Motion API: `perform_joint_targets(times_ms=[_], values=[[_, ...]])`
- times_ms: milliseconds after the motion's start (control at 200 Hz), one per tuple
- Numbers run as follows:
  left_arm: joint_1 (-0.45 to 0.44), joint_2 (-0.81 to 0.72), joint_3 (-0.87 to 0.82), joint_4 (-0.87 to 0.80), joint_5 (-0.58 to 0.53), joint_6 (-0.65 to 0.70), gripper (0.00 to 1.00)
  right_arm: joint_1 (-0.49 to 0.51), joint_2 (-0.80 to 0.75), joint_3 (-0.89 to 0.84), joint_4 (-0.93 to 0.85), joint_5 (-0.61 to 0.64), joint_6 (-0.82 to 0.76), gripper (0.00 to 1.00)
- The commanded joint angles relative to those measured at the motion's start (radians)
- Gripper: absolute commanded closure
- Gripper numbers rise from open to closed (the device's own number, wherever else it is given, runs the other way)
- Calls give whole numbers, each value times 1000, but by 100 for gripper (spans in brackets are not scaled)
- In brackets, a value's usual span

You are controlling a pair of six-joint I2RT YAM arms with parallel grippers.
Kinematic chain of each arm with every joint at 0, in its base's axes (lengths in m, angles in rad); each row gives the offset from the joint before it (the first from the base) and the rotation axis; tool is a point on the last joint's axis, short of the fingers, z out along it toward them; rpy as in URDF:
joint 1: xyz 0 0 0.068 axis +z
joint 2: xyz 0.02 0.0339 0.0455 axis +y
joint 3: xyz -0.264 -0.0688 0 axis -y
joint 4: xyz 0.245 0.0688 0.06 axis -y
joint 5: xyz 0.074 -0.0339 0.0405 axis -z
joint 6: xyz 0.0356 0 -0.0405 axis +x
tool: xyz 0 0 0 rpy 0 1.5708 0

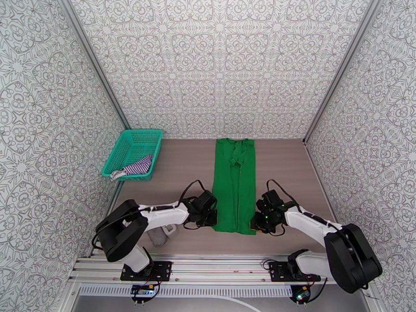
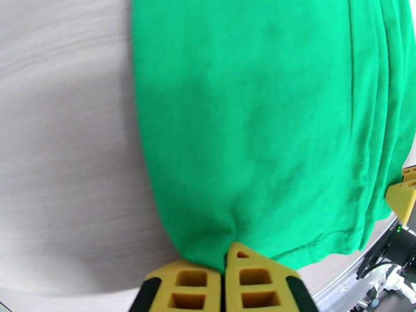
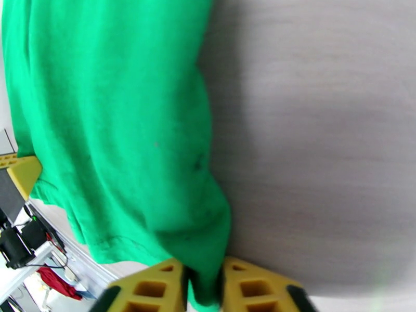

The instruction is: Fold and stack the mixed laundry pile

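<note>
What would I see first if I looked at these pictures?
The bright green shirt, stretched in a long strip down the middle of the table. The left gripper and right gripper each pinch a near corner of it. At the far left, a teal basket holds a striped top.

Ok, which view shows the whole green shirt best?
Top external: the green shirt lies full length, a folded strip from collar to hem. The left wrist view has its near-left corner pinched in the left gripper; the right wrist view, the near-right corner in the right gripper.
</note>
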Motion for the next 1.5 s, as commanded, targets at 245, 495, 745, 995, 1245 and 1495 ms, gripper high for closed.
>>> perform_joint_targets(times_ms=[245,495,745,995,1245,1495], values=[[-46,-129,-108,-70,-14,-81,61,12,-167,15,-245,93,16,89],[-48,-218,-82,-138,-41,-105,45,11,-216,-10,-271,35,56,58],[-43,-222,-178,64,80,-157,35,0,-176,-47,-133,-112,133,52],[-41,-194,-201,42,93,-175,36,0,-125,-18,-222,-9,78,53],[-70,-155,-148,6,93,-177,38,0,-132,21,-327,64,60,55],[-74,-221,-142,-121,-8,-205,37,0,-136,19,-272,7,64,53]])
